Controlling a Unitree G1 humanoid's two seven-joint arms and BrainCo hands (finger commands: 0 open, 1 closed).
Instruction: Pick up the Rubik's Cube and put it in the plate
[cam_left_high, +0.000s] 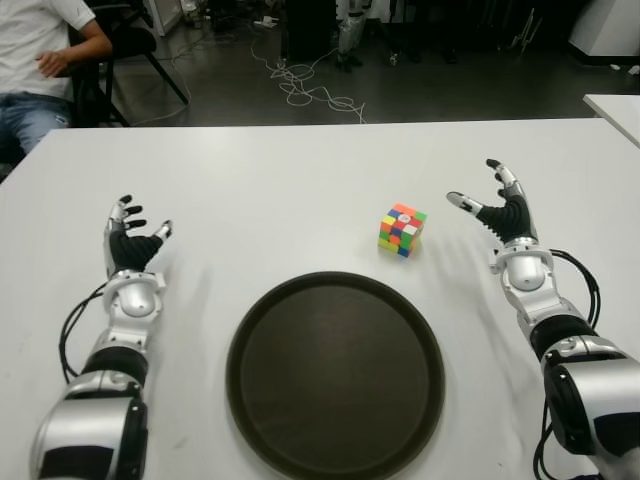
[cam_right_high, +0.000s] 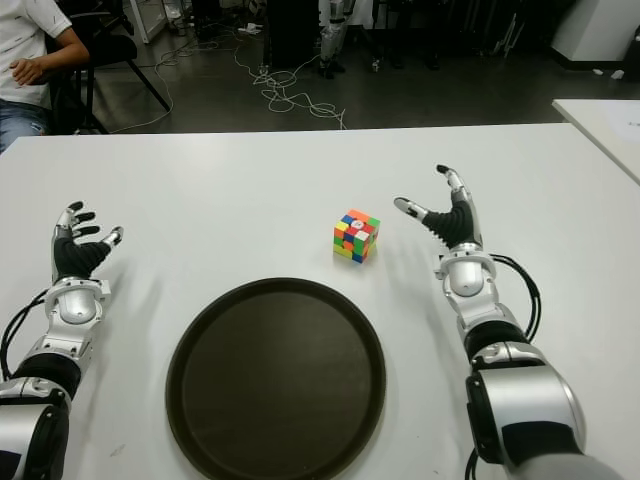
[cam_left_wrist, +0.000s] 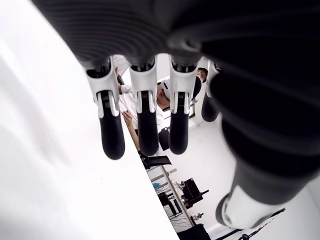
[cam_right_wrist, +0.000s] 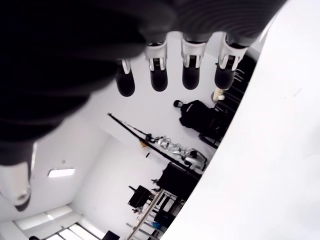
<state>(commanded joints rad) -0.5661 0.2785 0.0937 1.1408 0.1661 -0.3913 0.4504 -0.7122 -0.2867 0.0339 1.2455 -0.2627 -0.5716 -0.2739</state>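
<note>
The Rubik's Cube (cam_left_high: 402, 230) sits on the white counter (cam_left_high: 300, 190), just beyond the far right rim of the dark round plate (cam_left_high: 335, 375), apart from it; the right hand (cam_left_high: 495, 208) shows near the cube's right side, fingers spread and empty; the left hand (cam_left_high: 132, 240) shows well left of the plate, fingers loosely extended, holding nothing.

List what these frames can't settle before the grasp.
- Rubik's Cube: its far faces and underside are turned away in both eye views; neither wrist view shows it.
- Plate: near rim cut off by the lower edge in the eye views.
- Right hand: open beside the cube, but its height above the table is unclear.
- Left hand: open, same doubt.
</note>
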